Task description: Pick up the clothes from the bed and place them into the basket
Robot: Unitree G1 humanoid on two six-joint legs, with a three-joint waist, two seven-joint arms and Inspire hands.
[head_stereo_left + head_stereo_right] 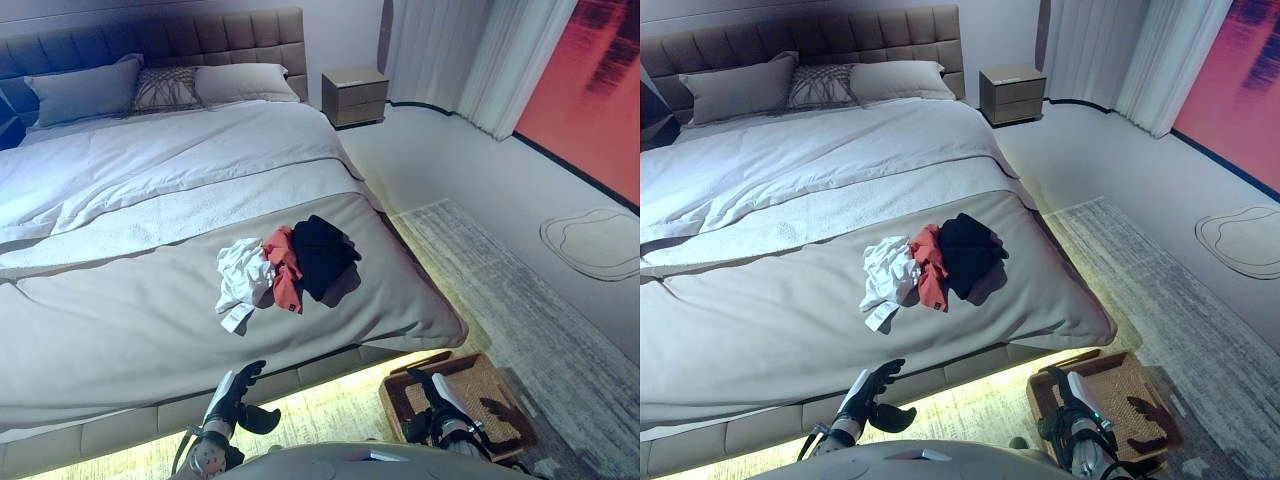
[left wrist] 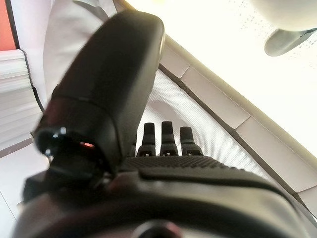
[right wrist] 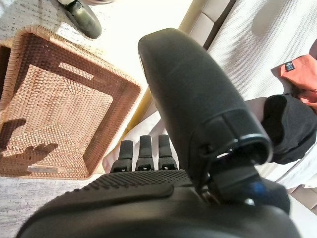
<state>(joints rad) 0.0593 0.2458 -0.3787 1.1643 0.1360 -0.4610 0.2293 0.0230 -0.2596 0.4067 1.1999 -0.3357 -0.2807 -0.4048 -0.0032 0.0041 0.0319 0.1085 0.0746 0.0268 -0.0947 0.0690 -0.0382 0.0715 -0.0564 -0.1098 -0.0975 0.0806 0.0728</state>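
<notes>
A white garment (image 1: 243,275), a red garment (image 1: 285,265) and a black garment (image 1: 323,255) lie bunched together on the grey bed cover (image 1: 130,320), near the bed's foot edge. An empty wicker basket (image 1: 485,385) stands on the floor at the bed's right foot corner. My left hand (image 1: 235,395) hangs open and empty below the bed edge. My right hand (image 1: 440,400) is open and empty over the basket's near side. The right wrist view shows the basket (image 3: 64,114), the black garment (image 3: 292,134) and the red garment (image 3: 299,74) past my right hand (image 3: 148,198).
Pillows (image 1: 160,88) lie at the headboard. A nightstand (image 1: 355,97) stands at the far right of the bed. A grey rug (image 1: 520,290) runs along the bed's right side, with curtains (image 1: 480,60) behind it.
</notes>
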